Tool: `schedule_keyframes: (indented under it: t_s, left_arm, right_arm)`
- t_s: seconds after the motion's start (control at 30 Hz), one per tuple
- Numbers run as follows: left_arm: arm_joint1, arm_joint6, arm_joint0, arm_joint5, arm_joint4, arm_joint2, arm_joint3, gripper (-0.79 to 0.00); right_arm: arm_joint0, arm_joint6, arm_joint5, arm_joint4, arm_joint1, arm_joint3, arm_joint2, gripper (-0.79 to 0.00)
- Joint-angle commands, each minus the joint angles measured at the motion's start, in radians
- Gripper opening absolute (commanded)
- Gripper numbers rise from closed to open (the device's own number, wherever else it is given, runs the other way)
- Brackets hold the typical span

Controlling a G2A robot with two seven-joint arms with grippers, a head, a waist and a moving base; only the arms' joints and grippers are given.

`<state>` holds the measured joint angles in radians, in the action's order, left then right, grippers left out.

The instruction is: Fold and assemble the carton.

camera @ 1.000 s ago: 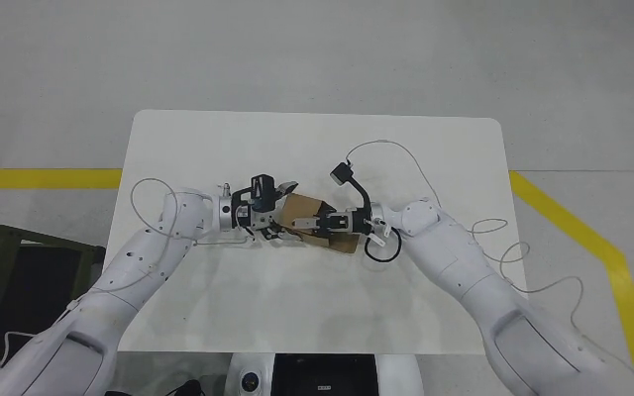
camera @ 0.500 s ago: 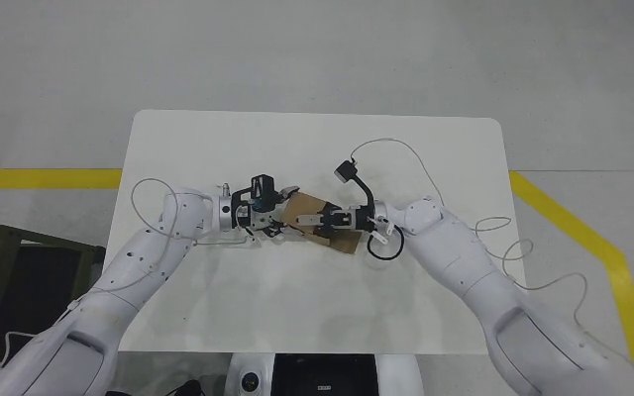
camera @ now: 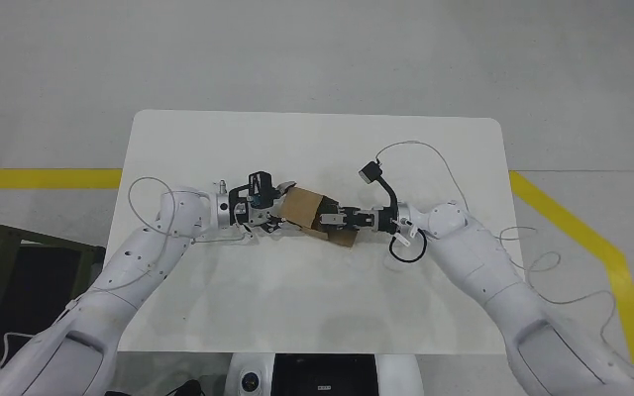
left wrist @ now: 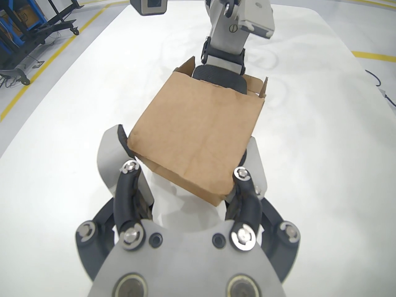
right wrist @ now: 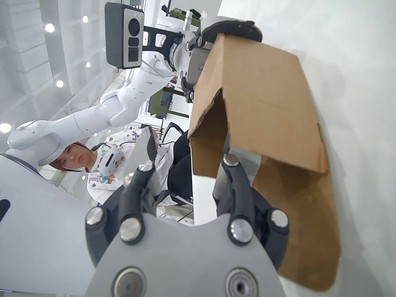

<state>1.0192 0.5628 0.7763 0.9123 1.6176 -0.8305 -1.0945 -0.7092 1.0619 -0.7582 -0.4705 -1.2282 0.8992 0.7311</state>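
A brown cardboard carton (camera: 305, 208) is held on its side in the air above the middle of the white table (camera: 198, 148), half opened into a tube. My left gripper (camera: 280, 214) is shut on its left end, one finger on each side wall (left wrist: 198, 131). My right gripper (camera: 332, 220) is at the carton's open right end, where loose flaps hang. It stands open (right wrist: 188, 149), with one finger inside the carton (right wrist: 263, 100) and the other outside in free air, a side wall between them. In the left wrist view the right gripper's dark pad (left wrist: 221, 78) sits just inside the far opening.
A thin white cable (camera: 426, 158) loops over the table behind the right arm, and another cable (camera: 149, 193) loops by the left arm. Bare tabletop lies in front of and behind the carton. The table edges are well away from both grippers.
My right arm has drawn back to the right, and its gripper now sits at the carton's right end rather than deeper over it. The left arm has kept still.
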Motion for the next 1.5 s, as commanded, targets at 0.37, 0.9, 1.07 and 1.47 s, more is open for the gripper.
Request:
schedule_keyframes:
  t_s: [0.37,0.9,1.07,1.47]
  left_arm:
    - [0.000,-0.042,0.013,-0.020,-0.029,-0.023,-0.028,0.000]
    - [-0.001,-0.086,0.032,-0.014,-0.065,-0.049,-0.050,0.000]
    - [0.001,-0.097,0.039,-0.005,-0.079,-0.049,-0.057,0.000]
    - [0.007,-0.114,0.045,0.018,-0.096,-0.046,-0.068,0.000]
  right_arm:
    - [-0.165,0.050,0.177,0.160,0.113,0.362,0.190,-0.785]
    - [-0.256,-0.045,0.335,0.344,0.122,0.452,0.168,-0.785]
    - [-0.242,-0.087,0.334,0.357,0.109,0.413,0.139,-0.785]
    - [-0.171,-0.188,0.294,0.408,0.072,0.304,0.088,-0.785]
